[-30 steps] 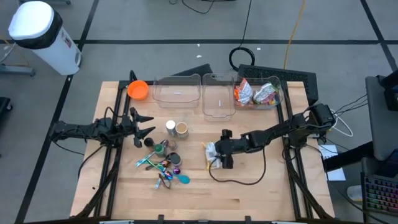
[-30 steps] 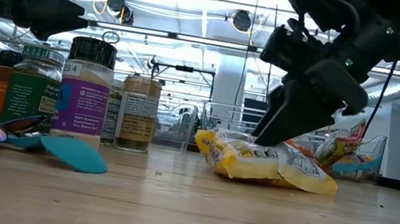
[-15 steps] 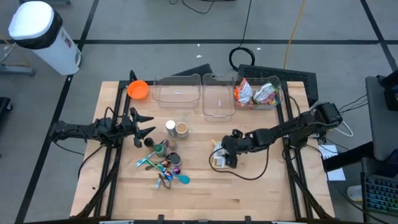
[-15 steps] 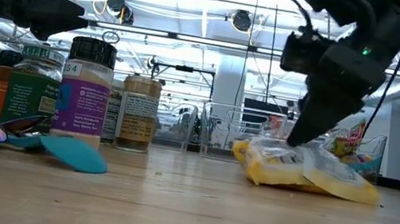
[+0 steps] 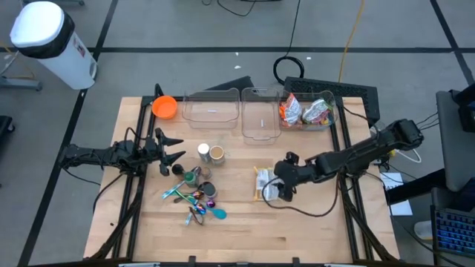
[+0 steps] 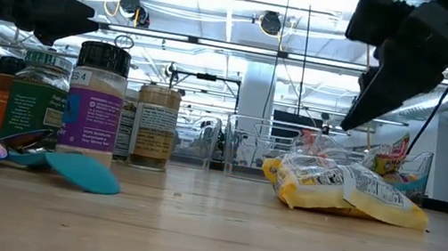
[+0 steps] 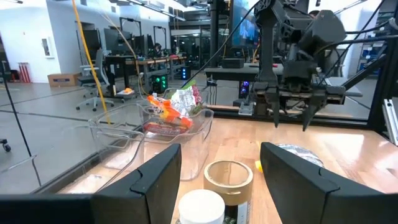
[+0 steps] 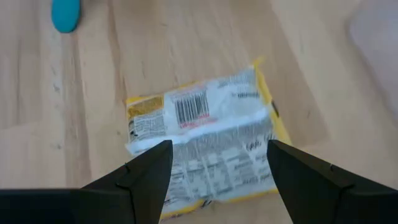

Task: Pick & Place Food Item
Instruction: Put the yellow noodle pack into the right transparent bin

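Your right gripper [image 8: 214, 171] hangs just above the yellow snack packet [image 8: 205, 134], fingers spread wide w/ nothing between them. The packet lies flat on the wooden table [image 5: 312, 230] directly under the fingers, barcode side up, not touching them. In the low view the gripper [image 6: 360, 120] is clear of the bag [image 6: 344, 191], up and to one side.

So, by my read: pick not done yet; grasp, lift and place all remain.

Farther off, beyond the gripper, sits a clear bin [image 5: 308, 115] already holding other snack bags, prob. the drop spot. Two empty clear bins [image 5: 223, 111] sit beside it.

Well apart, across the table, your left gripper [image 5: 174, 148] waits spread apart by the spice jars [image 5: 209, 153].
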Controlling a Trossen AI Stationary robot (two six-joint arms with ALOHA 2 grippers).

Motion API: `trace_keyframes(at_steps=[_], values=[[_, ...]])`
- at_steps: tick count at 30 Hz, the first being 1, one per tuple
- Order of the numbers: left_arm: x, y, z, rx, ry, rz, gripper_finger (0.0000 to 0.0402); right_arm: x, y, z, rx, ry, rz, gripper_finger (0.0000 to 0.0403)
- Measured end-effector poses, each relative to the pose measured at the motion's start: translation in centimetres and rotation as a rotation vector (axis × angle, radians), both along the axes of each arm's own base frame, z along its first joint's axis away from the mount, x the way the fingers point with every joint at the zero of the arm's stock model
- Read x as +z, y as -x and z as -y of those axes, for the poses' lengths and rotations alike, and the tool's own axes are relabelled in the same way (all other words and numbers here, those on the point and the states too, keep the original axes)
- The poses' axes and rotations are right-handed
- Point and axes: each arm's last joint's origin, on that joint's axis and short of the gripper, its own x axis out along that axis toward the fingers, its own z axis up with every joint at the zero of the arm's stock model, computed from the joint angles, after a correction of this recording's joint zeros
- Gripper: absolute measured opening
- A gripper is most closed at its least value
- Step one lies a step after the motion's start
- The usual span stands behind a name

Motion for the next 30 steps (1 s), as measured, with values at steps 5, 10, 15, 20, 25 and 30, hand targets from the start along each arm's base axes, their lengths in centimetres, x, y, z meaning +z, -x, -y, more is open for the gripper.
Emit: trace_keyframes(at_steps=[5, 10, 15, 20, 25, 30], values=[[0.0, 0.0, 0.0, 0.0, 0.0, 0.0, 0.0228, -0.1, -0.4, -1.0, 0.112, 0.1, 0.044, 0.0254], [0.0, 0.0, 0.0, 0.0, 0.0, 0.0, 0.0228, -0.7, -1.2, -1.4, 0.193, 0.163, 0.058, 0.0253], [0.0, 0.0, 0.0, 0.0, 0.0, 0.0, 0.0228, -2.3, -2.1, -1.6, 0.221, 0.194, 0.023, 0.0253], [0.0, 0.0, 0.0, 0.0, 0.0, 0.0, 0.0228, -3.9, -2.4, -1.6, 0.234, 0.218, -0.047, 0.0253], [0.0, 0.0, 0.0, 0.0, 0.0, 0.0, 0.0228, -4.0, -2.4, -1.6, 0.234, 0.219, -0.055, 0.0253], [0.0, 0.0, 0.0, 0.0, 0.0, 0.0, 0.0228, -3.9, -2.4, -1.6, 0.234, 0.217, -0.052, 0.0252]])
